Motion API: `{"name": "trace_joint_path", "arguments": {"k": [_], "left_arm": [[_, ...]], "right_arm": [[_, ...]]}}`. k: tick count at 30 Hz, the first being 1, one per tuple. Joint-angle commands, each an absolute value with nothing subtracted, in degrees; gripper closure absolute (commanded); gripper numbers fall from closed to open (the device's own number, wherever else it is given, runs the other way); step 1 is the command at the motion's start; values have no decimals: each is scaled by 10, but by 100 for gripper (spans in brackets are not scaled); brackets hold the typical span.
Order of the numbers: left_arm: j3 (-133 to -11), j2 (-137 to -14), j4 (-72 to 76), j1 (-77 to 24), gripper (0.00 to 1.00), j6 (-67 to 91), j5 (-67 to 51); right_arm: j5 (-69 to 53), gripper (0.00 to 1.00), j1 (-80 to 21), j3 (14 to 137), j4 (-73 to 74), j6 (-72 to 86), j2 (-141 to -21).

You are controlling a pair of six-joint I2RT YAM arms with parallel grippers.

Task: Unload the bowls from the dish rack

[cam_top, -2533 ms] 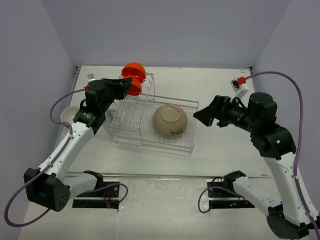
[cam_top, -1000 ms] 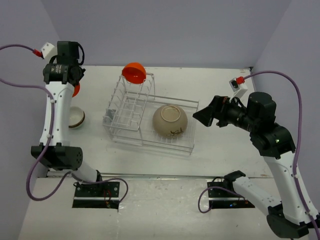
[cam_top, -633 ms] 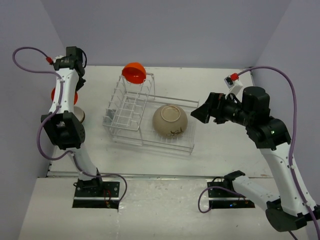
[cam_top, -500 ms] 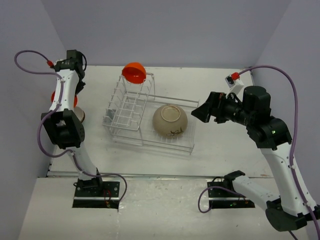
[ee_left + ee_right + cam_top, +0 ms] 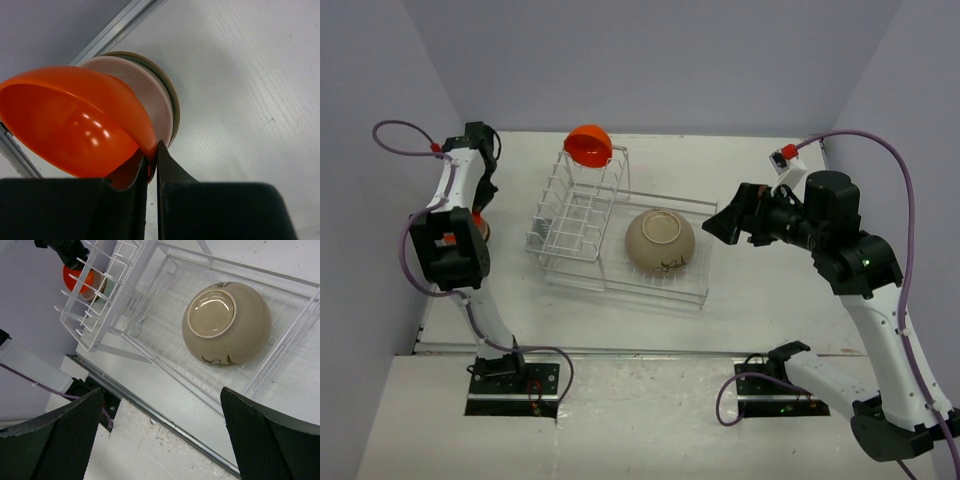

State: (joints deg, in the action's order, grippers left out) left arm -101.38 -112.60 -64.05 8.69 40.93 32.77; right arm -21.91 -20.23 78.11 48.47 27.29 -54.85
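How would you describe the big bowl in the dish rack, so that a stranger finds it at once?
Find the white wire dish rack. In its low basket part, right of the tall slotted part, lies a tan bowl, bottom up. Unlike the small orange bowl at the rack's far end, it is large with dark marks outside.

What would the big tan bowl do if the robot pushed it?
The big tan bowl lies bottom-up on its wide rim, so it would probably slide. It looks glazed, so maybe slippery. The dish rack walls would likely stop it.
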Motion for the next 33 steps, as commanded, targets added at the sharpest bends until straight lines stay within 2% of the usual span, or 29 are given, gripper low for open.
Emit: {"name": "trace_joint_path", "arguments": {"k": [1, 9, 20, 23, 26, 29, 30, 33], "left_arm": [[-1016, -1144, -618, 105, 100, 386, 325], [-1054, -1186, -622, 113, 100, 374, 299], [-1057, -1165, -617, 112, 100, 371, 262], [-1054, -1157, -613, 112, 96, 369, 251], [-1057, -1152, -620, 112, 89, 367, 249], [-1060, -1141, -624, 112, 75, 366, 248], [-1060, -1136, -625, 112, 66, 367, 249], [-1058, -1120, -628, 113, 47, 372, 250]], "right_arm": [[-204, 1, -204, 799, 475, 265, -544], [-199, 1, -204, 795, 475, 270, -539], [-201, 1, -203, 774, 460, 283, -533], [-203, 1, -204, 773, 454, 285, -534], [-204, 1, -203, 775, 454, 285, -535], [-209, 1, -204, 772, 450, 286, -534], [-210, 1, -204, 771, 449, 287, -533], [-214, 1, -204, 762, 447, 287, -530]]}}
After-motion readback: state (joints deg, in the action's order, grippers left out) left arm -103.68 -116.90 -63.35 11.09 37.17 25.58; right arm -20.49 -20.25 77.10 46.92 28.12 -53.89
